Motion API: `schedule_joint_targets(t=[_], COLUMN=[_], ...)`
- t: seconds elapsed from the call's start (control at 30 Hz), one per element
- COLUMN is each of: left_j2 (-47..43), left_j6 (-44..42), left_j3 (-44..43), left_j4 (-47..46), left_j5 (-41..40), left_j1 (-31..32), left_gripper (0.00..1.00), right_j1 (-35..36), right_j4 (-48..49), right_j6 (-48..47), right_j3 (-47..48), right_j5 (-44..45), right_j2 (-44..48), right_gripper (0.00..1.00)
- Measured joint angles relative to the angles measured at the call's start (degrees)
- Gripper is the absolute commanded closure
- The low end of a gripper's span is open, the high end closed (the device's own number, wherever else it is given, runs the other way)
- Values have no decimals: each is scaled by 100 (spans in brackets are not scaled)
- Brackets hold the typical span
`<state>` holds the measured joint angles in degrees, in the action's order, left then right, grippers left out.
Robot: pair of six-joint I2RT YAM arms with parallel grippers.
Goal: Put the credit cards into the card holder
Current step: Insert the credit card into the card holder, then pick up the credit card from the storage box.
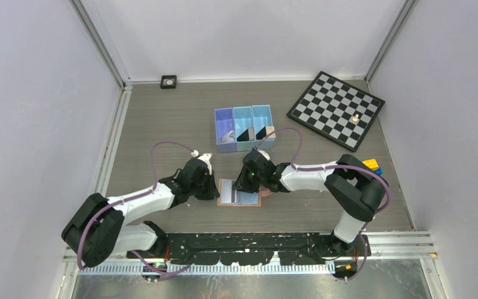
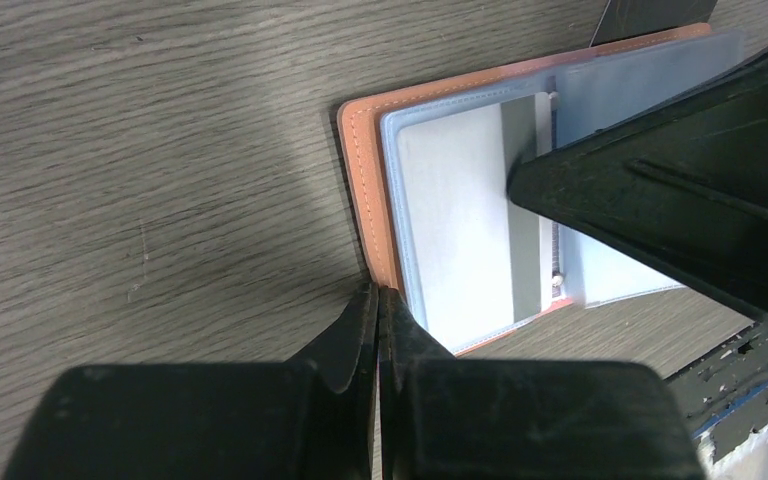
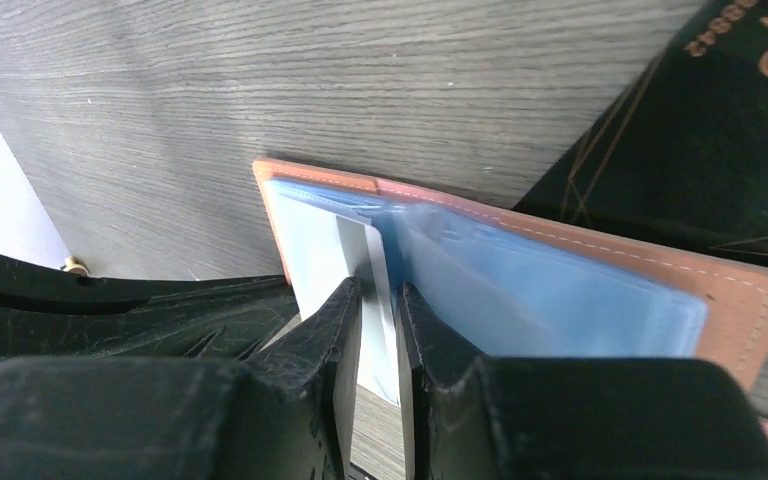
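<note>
The salmon-tan card holder [image 1: 239,198] lies open on the table, its light blue sleeves facing up [image 2: 360,170] [image 3: 610,247]. My left gripper [image 1: 215,189] [image 2: 378,290] is shut, and its tips touch the holder's left edge. I cannot tell whether they pinch the cover. My right gripper [image 1: 249,184] [image 3: 380,290] is over the holder, its jaws narrowly apart around the edge of a white card with a grey stripe. One black credit card [image 3: 730,120] lies flat beyond the holder, partly under its far edge. More black cards [image 1: 245,134] lean inside the blue bin.
A three-compartment blue bin [image 1: 244,111] stands behind the holder and holds a tan block [image 1: 271,132]. A chessboard [image 1: 335,107] with one piece lies at the back right. A coloured cube [image 1: 371,166] sits by the right arm. A small black square [image 1: 168,81] sits at the back wall.
</note>
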<state>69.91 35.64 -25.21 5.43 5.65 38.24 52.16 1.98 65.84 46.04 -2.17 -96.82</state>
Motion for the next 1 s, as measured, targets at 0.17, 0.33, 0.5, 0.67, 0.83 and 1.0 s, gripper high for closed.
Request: schedule_joint_targets(t=[0.17, 0.33, 0.5, 0.67, 0.83, 1.0], left_j2=[-2, -15, -280, -852, -1115, -960], left_j6=[37, 42, 39, -33, -313, -579], left_j3=[24, 28, 26, -254, -1300, -2218], left_j4=[-50, -57, 111, 787, 1705, 2151], left_j5=[11, 15, 17, -4, 125, 651], left_j1=[0, 0, 0, -55, -463, -1104], left_gripper=[100, 88, 59, 19, 12, 10], right_j1=[68, 94, 85, -474, -1725, -2214], right_j4=[-92, -269, -1204, -2184, -2911, -3469], right_j6=[-63, -164, -623, -1397, -2291, -3027], right_j3=[164, 201, 302, 730, 1408, 2214], right_j5=[15, 175, 662, 986, 960, 942], right_j2=[-120, -55, 610, 1598, 1801, 1287], right_gripper=[76, 69, 48, 33, 28, 23])
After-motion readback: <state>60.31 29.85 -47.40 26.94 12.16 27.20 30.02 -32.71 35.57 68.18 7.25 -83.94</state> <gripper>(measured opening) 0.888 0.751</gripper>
